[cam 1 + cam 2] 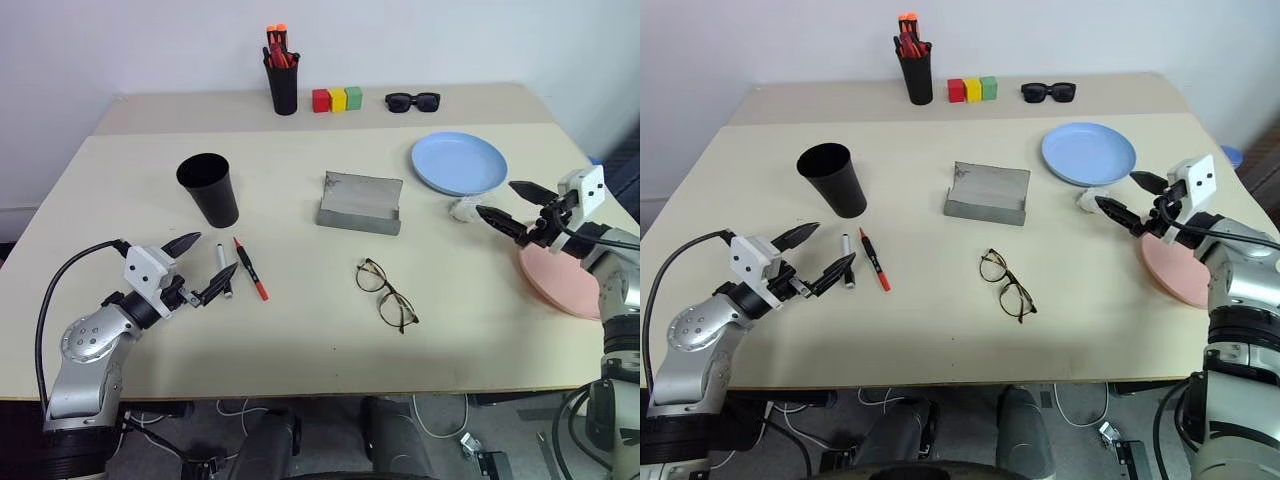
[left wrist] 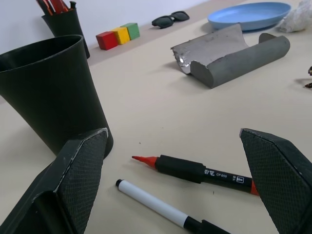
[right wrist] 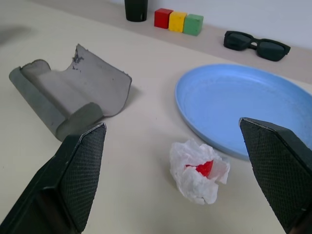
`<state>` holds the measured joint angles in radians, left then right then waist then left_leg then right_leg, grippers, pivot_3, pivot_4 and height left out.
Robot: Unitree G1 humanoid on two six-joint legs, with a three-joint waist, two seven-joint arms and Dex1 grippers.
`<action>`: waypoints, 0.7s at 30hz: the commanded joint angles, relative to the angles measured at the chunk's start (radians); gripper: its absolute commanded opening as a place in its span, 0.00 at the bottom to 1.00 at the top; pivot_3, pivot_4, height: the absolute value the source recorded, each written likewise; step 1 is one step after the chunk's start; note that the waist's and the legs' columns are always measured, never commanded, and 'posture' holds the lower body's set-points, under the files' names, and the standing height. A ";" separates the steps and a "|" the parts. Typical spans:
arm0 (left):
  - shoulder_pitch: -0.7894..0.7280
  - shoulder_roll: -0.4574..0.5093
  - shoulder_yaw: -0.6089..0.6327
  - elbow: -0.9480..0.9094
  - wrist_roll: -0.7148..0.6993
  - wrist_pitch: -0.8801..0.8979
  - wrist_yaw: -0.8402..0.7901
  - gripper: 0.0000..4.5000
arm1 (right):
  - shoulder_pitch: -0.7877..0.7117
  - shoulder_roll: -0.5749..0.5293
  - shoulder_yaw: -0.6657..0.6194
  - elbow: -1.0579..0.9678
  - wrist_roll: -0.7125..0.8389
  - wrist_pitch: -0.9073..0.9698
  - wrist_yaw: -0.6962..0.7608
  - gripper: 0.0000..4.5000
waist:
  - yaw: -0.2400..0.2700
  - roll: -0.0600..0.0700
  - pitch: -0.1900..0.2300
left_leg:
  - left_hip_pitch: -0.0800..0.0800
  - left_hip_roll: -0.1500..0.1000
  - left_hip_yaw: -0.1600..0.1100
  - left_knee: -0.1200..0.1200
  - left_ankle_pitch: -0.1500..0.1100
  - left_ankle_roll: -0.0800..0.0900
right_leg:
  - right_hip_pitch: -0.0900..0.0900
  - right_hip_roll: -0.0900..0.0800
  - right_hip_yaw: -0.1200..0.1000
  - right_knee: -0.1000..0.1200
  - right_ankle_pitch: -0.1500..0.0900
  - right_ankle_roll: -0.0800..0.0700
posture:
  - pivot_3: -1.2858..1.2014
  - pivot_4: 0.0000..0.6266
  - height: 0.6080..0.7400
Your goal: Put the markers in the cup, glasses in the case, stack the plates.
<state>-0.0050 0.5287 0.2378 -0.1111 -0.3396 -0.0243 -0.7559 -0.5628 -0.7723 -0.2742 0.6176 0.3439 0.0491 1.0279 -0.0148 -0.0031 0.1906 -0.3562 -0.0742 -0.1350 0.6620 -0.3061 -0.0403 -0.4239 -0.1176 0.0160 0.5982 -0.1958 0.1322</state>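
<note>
None of the three jobs looks done. Both slim markers, the black one with red cap (image 1: 251, 269) and the white-grey one with black end (image 1: 222, 268), lie on the tabletop just in front of the tapered matte black cup (image 1: 209, 189). Wire-rimmed glasses (image 1: 386, 294) sit near the open grey hard-shell case (image 1: 361, 203), not in it. Light blue plate (image 1: 458, 163) and salmon pink plate (image 1: 562, 282) lie apart, unstacked. Left gripper (image 1: 199, 268) spread wide beside the markers, holding nothing; right gripper (image 1: 513, 209) likewise spread, empty, near a crumpled white wrapper (image 3: 198, 169). Black marker's barrel carries small white print, including the letters "CP".
</note>
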 commanded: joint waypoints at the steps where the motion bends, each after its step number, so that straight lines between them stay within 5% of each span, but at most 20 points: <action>1: -0.014 0.000 -0.007 -0.031 -0.026 0.016 -0.004 1.00 | -0.024 -0.003 0.010 0.008 -0.016 -0.034 0.008 0.99 | 0.000 0.000 0.000 | 0.000 0.000 0.000 0.000 0.000 0.000 | 0.000 0.000 0.000 0.000 0.000 0.000 | 0.52 0.24 1.00; 21: -0.049 0.159 0.164 -0.048 -0.263 0.327 -0.046 1.00 | 0.139 0.121 0.052 -0.504 0.078 0.112 -0.090 0.99 | -0.003 0.000 0.000 | -0.001 0.002 0.002 -0.001 0.000 0.001 | -0.003 0.002 0.002 0.001 0.001 0.000 | 0.52 0.24 1.00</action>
<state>-0.0533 0.6689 0.3491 -0.1336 -0.5596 0.2594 -0.8165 -0.4317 -0.6536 -0.2259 0.2028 0.3903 0.1378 0.9403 -0.0179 -0.0032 0.1907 -0.3568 -0.0722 -0.1335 0.6611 -0.3065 -0.0397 -0.4273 -0.1155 0.0181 0.5988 -0.1953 0.1322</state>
